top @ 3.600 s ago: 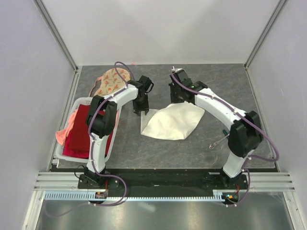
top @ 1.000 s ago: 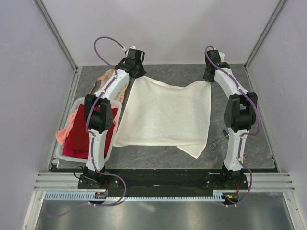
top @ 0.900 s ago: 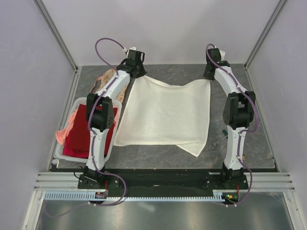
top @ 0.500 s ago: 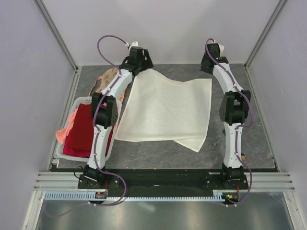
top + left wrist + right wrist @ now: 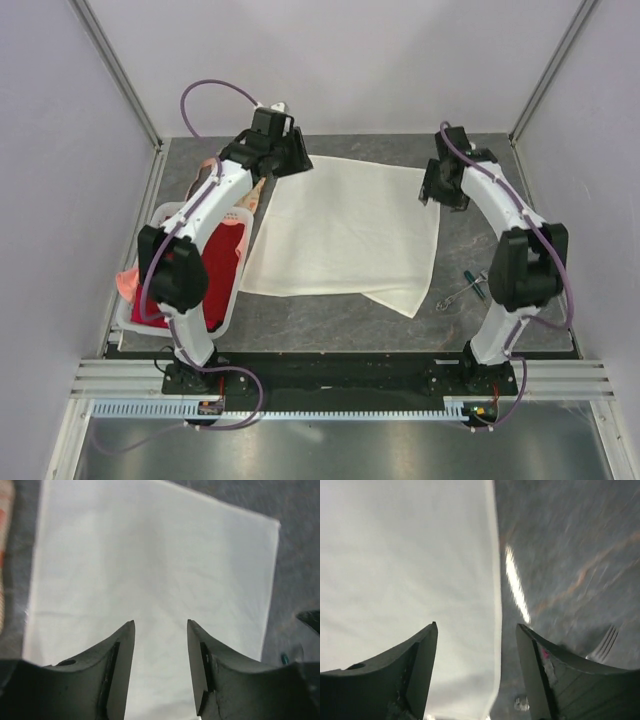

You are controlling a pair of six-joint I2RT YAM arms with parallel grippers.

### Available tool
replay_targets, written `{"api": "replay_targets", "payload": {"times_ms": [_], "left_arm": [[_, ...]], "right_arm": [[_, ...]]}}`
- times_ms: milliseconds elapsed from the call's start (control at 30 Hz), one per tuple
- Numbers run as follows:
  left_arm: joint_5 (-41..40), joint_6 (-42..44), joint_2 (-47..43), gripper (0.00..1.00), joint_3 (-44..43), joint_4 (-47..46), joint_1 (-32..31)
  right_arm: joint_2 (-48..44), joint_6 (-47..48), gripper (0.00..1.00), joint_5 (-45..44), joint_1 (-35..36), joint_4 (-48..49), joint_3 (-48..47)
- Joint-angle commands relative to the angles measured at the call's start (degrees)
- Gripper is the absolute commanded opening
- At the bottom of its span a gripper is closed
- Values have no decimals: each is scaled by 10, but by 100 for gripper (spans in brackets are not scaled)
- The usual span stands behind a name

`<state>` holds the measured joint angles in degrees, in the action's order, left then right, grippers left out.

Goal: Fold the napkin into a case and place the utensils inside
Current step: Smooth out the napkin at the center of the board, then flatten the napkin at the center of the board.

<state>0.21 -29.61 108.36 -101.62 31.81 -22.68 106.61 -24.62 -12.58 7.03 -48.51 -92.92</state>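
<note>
Both arms backed off the far corners versus half a second ago: left gripper (image 5: 283,158) rose over the napkin's upper-left corner, right gripper (image 5: 437,187) came down along its right edge. Far edge of the cloth settled too.

Napkin (image 5: 345,230) lay spread open and flat on the surface (image 5: 330,315) at centre of frame, not folded into a case. Its lower-right corner stuck out below the lower edge, with a crease across it.

Left gripper was released: fingers apart, nothing between them, cloth beneath in the wrist view. Right gripper was also released. The napkin's right edge ran under the gap, one finger over cloth and the other over bare surface.

Utensils (image 5: 455,293) sat on the surface just right of that lower-right corner, apart from the cloth. Fork (image 5: 605,641) tines showed at lower right of the right wrist view.

Basket (image 5: 238,285) at left held a red cloth (image 5: 220,270). Peach floral cloth (image 5: 213,168) lay beyond it, mostly hidden by the left arm.
</note>
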Motion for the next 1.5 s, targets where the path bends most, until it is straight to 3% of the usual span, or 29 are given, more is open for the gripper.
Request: {"api": "replay_targets", "payload": {"times_ms": [0, 67, 133, 300, 400, 700, 933, 1167, 1333, 1467], "left_arm": [[94, -4, -110, 52, 98, 41, -66], [99, -8, -160, 52, 156, 44, -106], [97, -15, -191, 50, 202, 52, -124], [122, -50, -263, 48, 286, 55, -142], [121, -64, -280, 47, 313, 59, -149], [143, -78, -277, 47, 326, 60, -154], [153, -88, -250, 39, 326, 62, -154], [133, -79, -231, 39, 294, 62, -152], [120, -74, -216, 39, 281, 69, -142], [112, -73, -196, 39, 261, 72, -127]], "right_arm": [[-153, 1, 62, 70, 65, -19, 177], [-238, -12, 55, 92, 106, -18, 243], [-313, -34, 39, 100, 141, -21, 334], [-412, -82, 8, 148, 178, 15, 496], [-439, -83, 1, 133, 186, 49, 533], [-378, -108, 0, 141, 207, 137, 545], [-320, -147, 0, 107, 220, 170, 571], [-349, -223, 0, -30, 217, 53, 572], [-356, -247, 0, -28, 208, -38, 519], [-369, -209, 0, -39, 207, -48, 460]]}}
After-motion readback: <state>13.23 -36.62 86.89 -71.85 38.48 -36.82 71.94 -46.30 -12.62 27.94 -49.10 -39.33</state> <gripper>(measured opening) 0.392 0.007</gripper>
